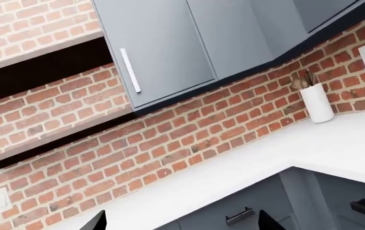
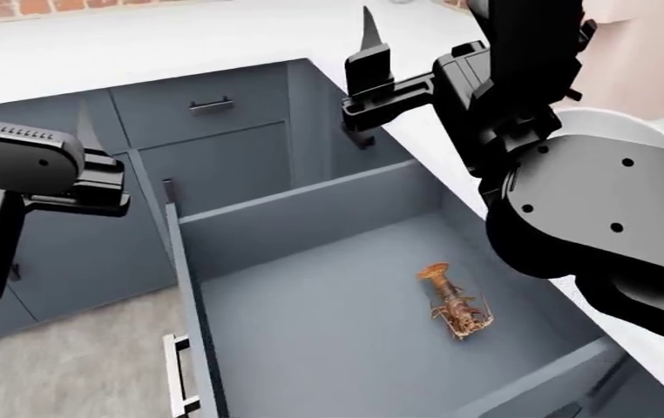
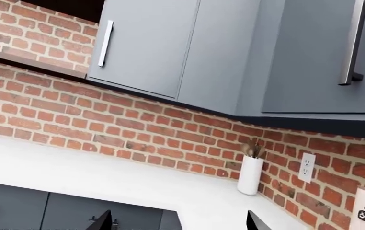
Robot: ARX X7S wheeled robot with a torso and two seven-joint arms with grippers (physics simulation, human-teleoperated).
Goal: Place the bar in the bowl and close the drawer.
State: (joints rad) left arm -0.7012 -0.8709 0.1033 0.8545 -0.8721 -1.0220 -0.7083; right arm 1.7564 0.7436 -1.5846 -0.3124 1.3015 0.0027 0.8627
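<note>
Here the wide slate blue-grey drawer (image 2: pixel 344 331) stands pulled well out below the white worktop (image 2: pixel 134 48), its flat front on the left side in the head view. Inside, on the drawer floor toward the right wall, lies a small orange-brown lobster-shaped object (image 2: pixel 454 300) — no bar-shaped item shows anywhere. The glossy white bowl (image 2: pixel 606 120) peeks out on the worktop behind the right arm, beside the pale pink coffee machine (image 2: pixel 646 52). The right end effector (image 2: pixel 367 74) is raised above the worktop corner, and its two dark fingertips in the right wrist view are spread apart with nothing between them. The left end effector (image 1: pixel 179 221) is released too — its tips stand wide apart, facing the red brick wall (image 1: pixel 169 139) and a white utensil holder (image 1: pixel 317 102).
</note>
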